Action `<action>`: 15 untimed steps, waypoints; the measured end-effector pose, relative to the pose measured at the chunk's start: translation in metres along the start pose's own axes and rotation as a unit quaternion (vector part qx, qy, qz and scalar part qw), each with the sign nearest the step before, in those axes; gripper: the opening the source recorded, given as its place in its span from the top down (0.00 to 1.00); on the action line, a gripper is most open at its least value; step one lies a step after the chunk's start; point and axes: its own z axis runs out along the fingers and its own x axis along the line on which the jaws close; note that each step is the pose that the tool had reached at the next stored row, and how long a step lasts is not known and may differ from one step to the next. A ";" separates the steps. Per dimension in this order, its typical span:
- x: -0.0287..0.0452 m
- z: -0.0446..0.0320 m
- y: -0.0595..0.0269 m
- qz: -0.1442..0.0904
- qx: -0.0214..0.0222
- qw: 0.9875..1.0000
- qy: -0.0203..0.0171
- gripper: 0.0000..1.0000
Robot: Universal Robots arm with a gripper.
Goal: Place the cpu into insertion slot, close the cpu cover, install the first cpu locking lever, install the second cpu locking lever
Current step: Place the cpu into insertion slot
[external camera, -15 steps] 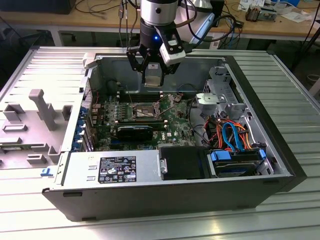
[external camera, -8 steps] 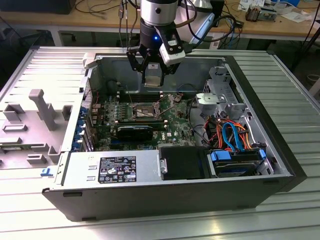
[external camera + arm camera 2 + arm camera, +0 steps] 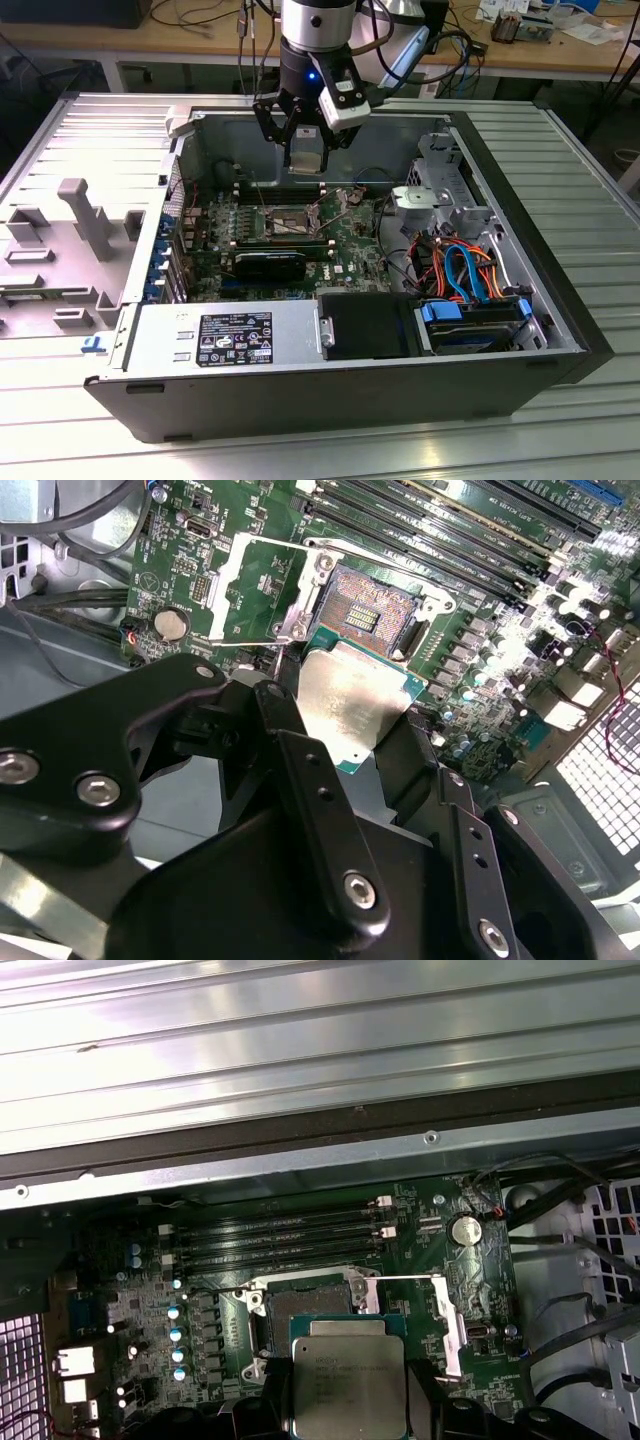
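The black two-finger gripper (image 3: pixel 303 152) pinches the flat silver-grey square cpu (image 3: pixel 348 1385) by its edges; the dark, silver-rimmed insertion slot (image 3: pixel 308 1305) lies below it, seemingly offset toward the long black memory slots (image 3: pixel 280 1235)

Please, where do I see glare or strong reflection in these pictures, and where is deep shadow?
In the second wrist view the cpu, held in the gripper, shines with glare, and parts of the green board are washed out. In the first wrist view the ribbed table reflects brightly, while the case edge beside it is dark.
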 end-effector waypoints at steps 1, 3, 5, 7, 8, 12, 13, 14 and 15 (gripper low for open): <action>0.0000 0.0000 0.0000 0.000 0.000 1.000 0.000 0.46; 0.0000 0.0001 -0.0001 0.002 0.000 1.000 0.000 0.46; -0.0001 0.0001 -0.0001 0.004 0.000 1.000 0.000 0.46; -0.0001 0.0002 -0.0001 0.006 0.000 1.000 0.000 0.46; -0.0001 0.0003 -0.0001 0.008 0.000 1.000 0.000 0.46; -0.0001 0.0005 -0.0002 0.021 0.000 1.000 -0.001 0.46; -0.0001 0.0006 -0.0002 0.024 0.000 1.000 -0.001 0.46; -0.0001 0.0006 -0.0002 0.027 0.000 1.000 -0.001 0.46; -0.0001 0.0006 -0.0002 0.030 0.000 1.000 -0.001 0.46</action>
